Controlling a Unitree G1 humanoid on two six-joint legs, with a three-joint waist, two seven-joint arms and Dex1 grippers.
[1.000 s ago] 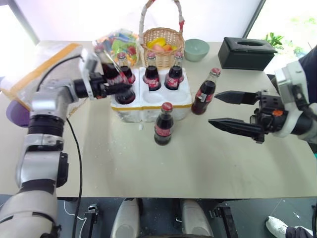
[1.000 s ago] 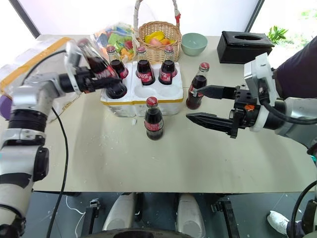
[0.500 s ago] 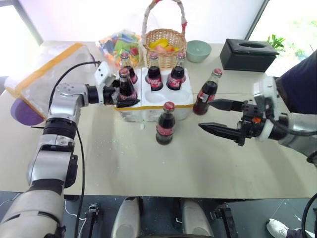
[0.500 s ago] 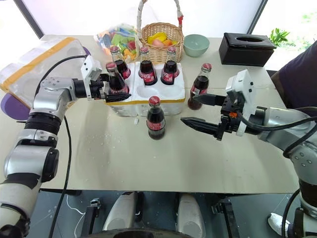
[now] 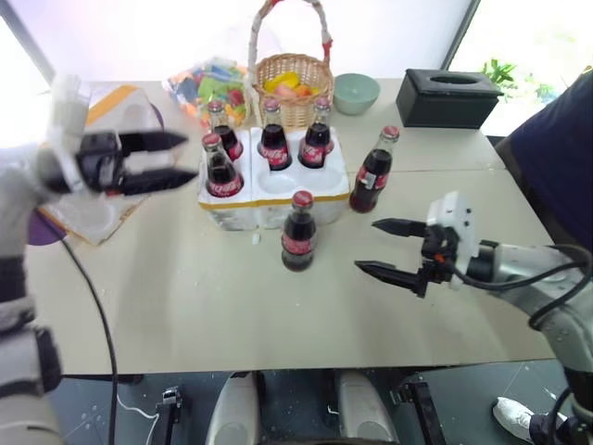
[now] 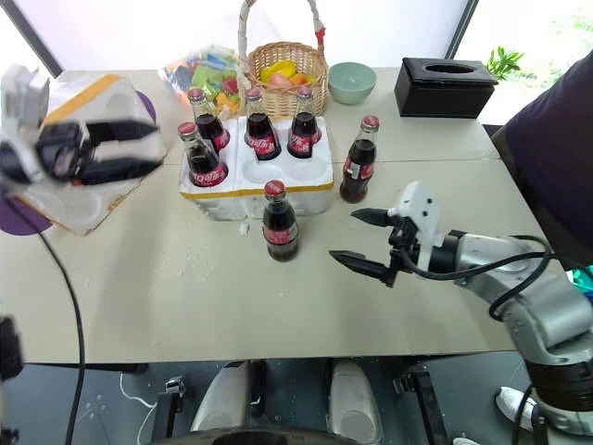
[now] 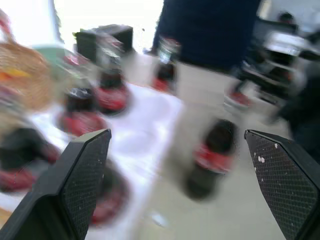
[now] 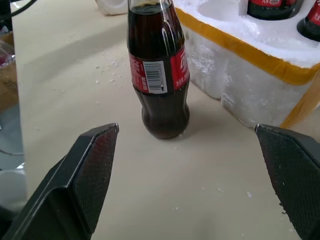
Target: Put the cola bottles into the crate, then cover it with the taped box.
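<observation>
- Head views: the crate (image 5: pixel 274 188) sits on the table (image 5: pixel 185 306), and I place everything else by it
- Four cola bottles (image 5: pixel 271 141) stand upright in the crate: three along its far row and one in the near-left well; the other two near wells show bare white
- A fifth bottle (image 5: pixel 297 232) stands on the table just in front of the crate, and a sixth bottle (image 5: pixel 374 172) stands just beside the crate's right end
- The taped box (image 6: pixel 88 139) lies to the left of the crate, tilted, with my left tool (image 5: pixel 190 158) in front of it
- My left tool is left of the crate at bottle-cap height, its tips toward the near-left bottle, jaws spread and empty
- My right tool (image 5: pixel 367 245) is to the front right of the crate, low over the table, jaws wide apart and empty, tips toward the fifth bottle
- Behind the crate are a wicker basket (image 5: pixel 293 85), a green bowl (image 5: pixel 356 93), a black box (image 5: pixel 454 97) and a bag of coloured pieces (image 5: pixel 208 83)
- Left wrist view: blurred; my fingers (image 7: pixel 80 180) stand wide apart, with the crate and its bottles between them
- Right wrist view: my fingers (image 8: pixel 87 175) stand wide apart; the fifth bottle stands upright between them, near but clear of the crate's yellow-banded wall
</observation>
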